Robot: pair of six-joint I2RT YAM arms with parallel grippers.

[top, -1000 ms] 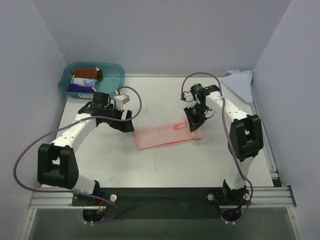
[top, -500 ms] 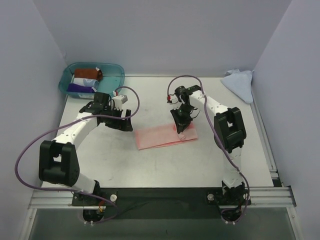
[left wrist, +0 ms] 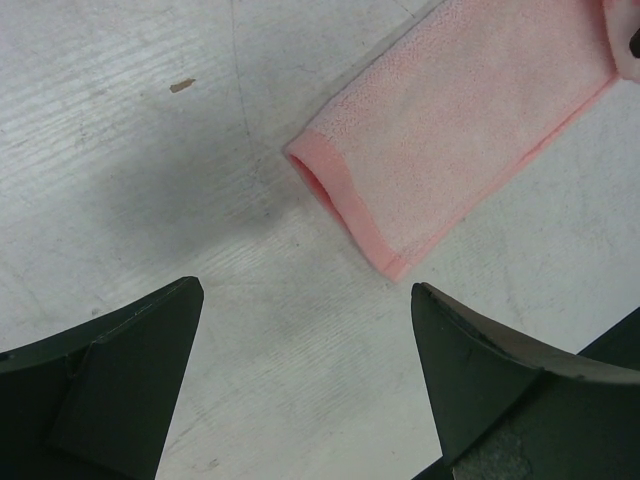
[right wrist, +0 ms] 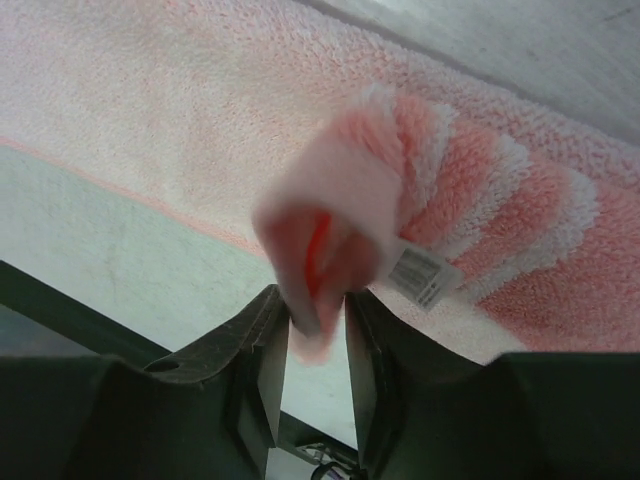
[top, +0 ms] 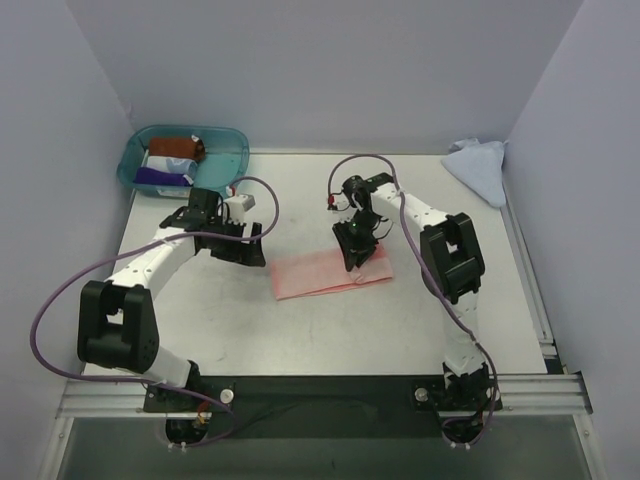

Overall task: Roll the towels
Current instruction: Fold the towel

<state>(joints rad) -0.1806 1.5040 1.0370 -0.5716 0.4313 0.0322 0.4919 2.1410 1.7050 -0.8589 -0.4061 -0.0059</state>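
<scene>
Your pink towel lies folded into a long strip at the middle of the table, running left to right. At its right end, your right gripper has its fingers nearly together, letting go of a raised fold of the cloth beside a small white tag. Your left gripper hangs spread wide over bare table just off the strip's left end, apart from it. The light blue towel sits crumpled at the far right corner. A teal tub stands at the far left corner.
</scene>
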